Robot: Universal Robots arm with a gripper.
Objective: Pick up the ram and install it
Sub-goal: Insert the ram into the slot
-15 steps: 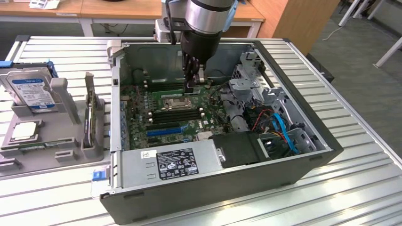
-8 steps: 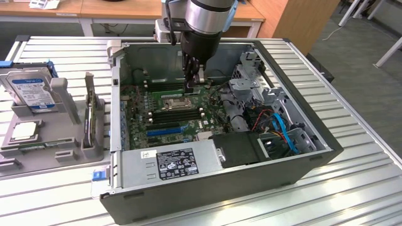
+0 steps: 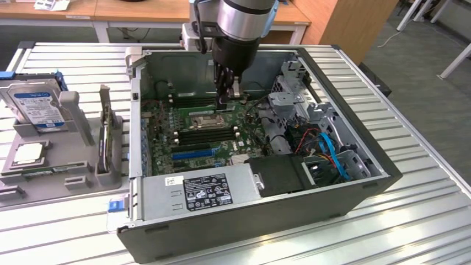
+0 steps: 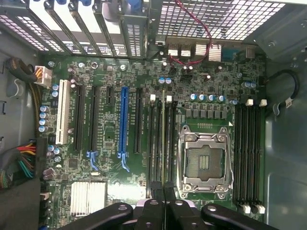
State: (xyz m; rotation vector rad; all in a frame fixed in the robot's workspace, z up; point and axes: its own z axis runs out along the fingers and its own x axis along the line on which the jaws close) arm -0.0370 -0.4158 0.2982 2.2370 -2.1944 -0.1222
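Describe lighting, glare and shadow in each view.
Exterior view: even room light, the table ribs glaring pale, the case interior dimmer beneath the arm. Wrist view: motherboard evenly lit, the perforated wall washed out white, the hand, shut on the ram, dark in shadow.

green motherboard (image 4: pixel 108 136), blue slot (image 4: pixel 123 120), black pincer (image 4: pixel 162 201), silver ribbed table (image 3: pixel 416 221)

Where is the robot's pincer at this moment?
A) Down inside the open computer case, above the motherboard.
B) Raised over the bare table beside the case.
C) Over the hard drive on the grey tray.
A: the pincer, shut on the ram, reaches down into the open computer case over the motherboard, while the hard drive lies apart on the grey tray.
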